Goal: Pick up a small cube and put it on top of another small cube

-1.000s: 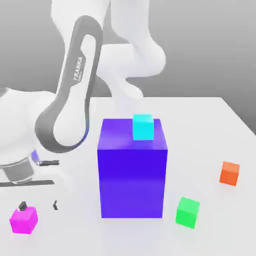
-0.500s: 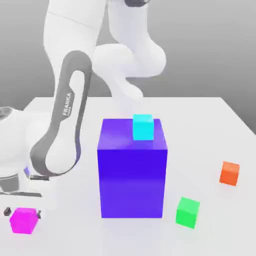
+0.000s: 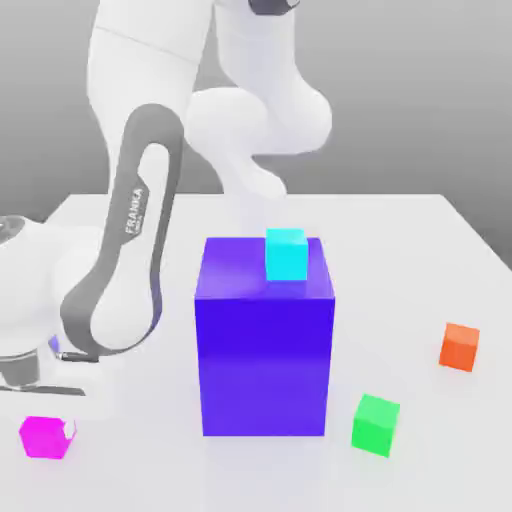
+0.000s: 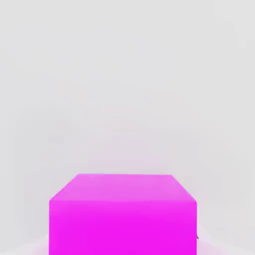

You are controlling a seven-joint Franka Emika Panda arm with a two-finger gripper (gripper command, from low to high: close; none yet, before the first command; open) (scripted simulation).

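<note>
The small magenta-pink cube (image 3: 42, 440) rests on the white table at the exterior view's near left. My gripper (image 3: 46, 434) has come straight down over it and is shut on it, the white hand covering the cube's top edge. In the hand view the same cube (image 4: 123, 214) looms very close, sitting on the table. A small cyan cube (image 3: 286, 254) sits on top of the big blue-violet block (image 3: 265, 350) in the middle of the table.
A green cube (image 3: 376, 425) lies near the front right of the block and an orange cube (image 3: 460, 347) lies further to the exterior view's right. The arm's grey-and-white link (image 3: 125, 270) leans beside the block's left side.
The hand has dropped onto the magenta cube; its dark fingertips, earlier visible beside the cube, have closed in on it. The cube has stayed in place on the table.
</note>
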